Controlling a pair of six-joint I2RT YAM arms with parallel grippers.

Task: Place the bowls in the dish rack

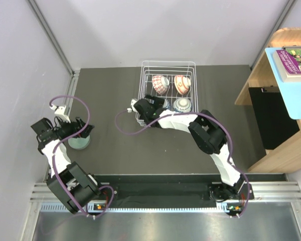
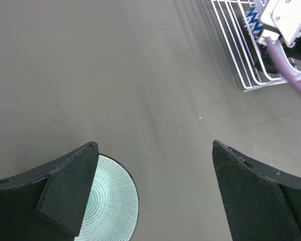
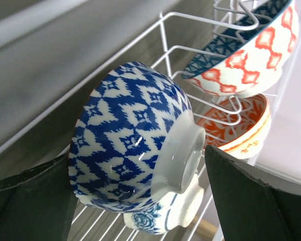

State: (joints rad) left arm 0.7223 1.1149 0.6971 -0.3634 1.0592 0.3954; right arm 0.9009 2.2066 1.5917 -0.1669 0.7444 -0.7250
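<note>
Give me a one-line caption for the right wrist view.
Open right gripper straddles a blue zigzag bowl in the white dish rack, beside three more bowls.

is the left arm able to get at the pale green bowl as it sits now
Probably yes: the left gripper hangs open just above the pale green bowl, alone on the table, nothing between. The bowl lies under one jaw, so a small sideways shift seems needed.
</note>
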